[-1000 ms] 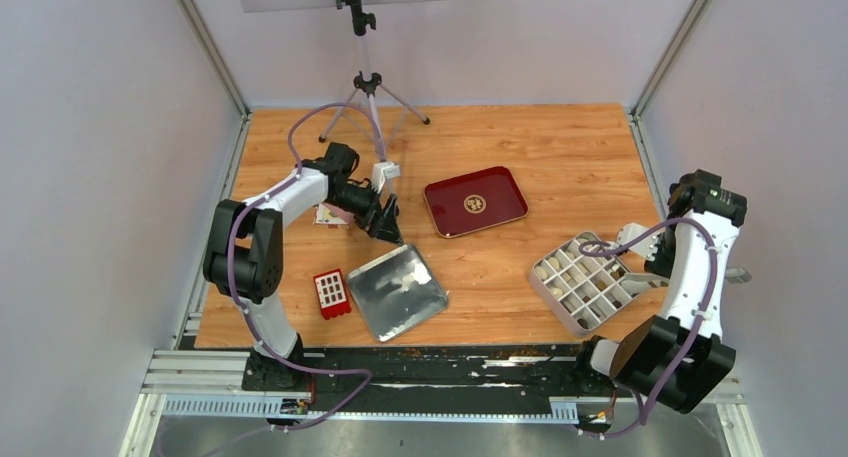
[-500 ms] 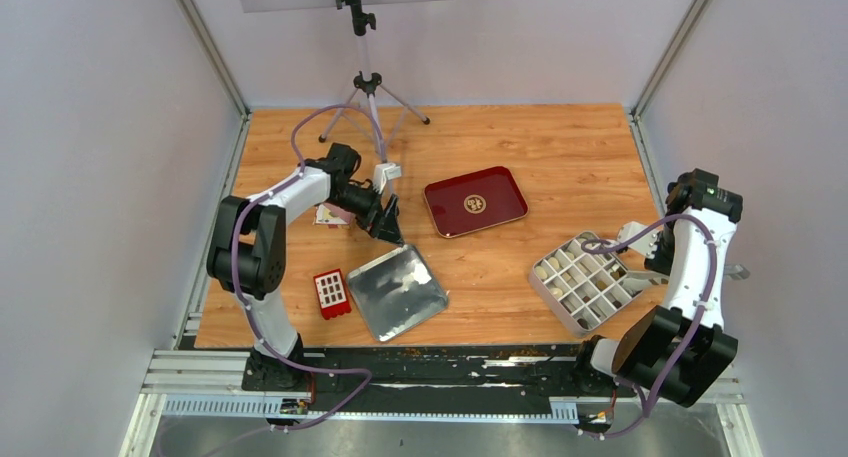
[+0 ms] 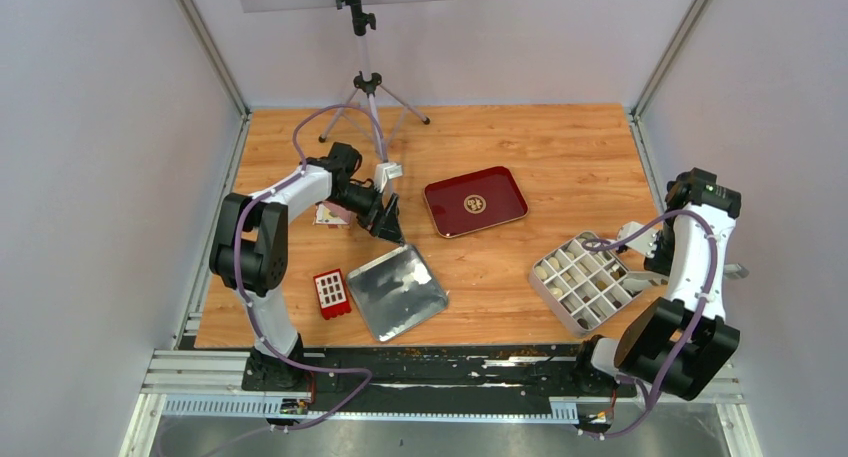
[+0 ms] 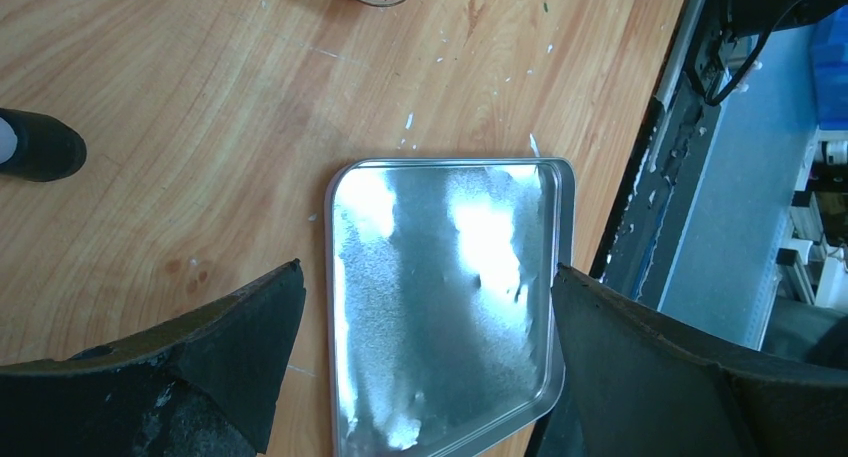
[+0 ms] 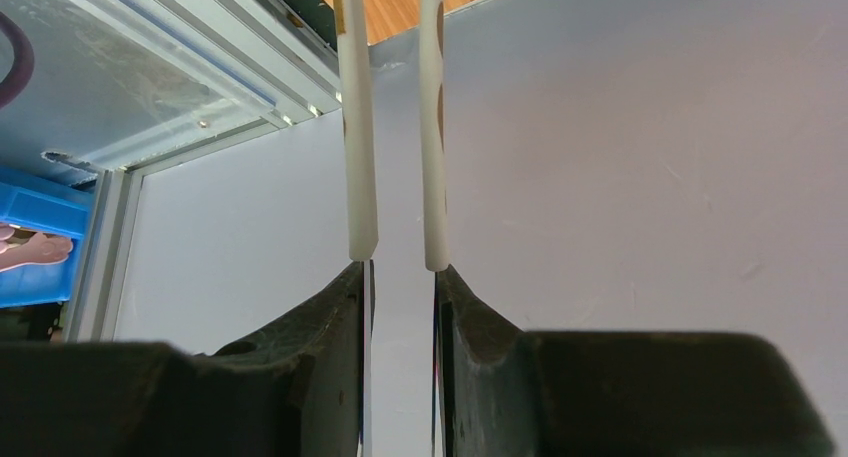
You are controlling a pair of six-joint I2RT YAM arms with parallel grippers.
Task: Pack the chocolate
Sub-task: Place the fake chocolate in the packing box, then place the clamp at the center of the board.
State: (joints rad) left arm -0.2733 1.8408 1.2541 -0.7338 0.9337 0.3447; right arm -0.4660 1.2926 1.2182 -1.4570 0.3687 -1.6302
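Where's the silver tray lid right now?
In the top view the silver tray lid lies flat near the table's front edge, left of centre, just right of the small red block and directly below the open left gripper.

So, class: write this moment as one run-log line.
left gripper: open over silver tray | right gripper: holding white tongs | chocolate: in divided tray

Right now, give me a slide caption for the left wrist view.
Open left gripper hovering over a shiny metal tray on the wooden table.
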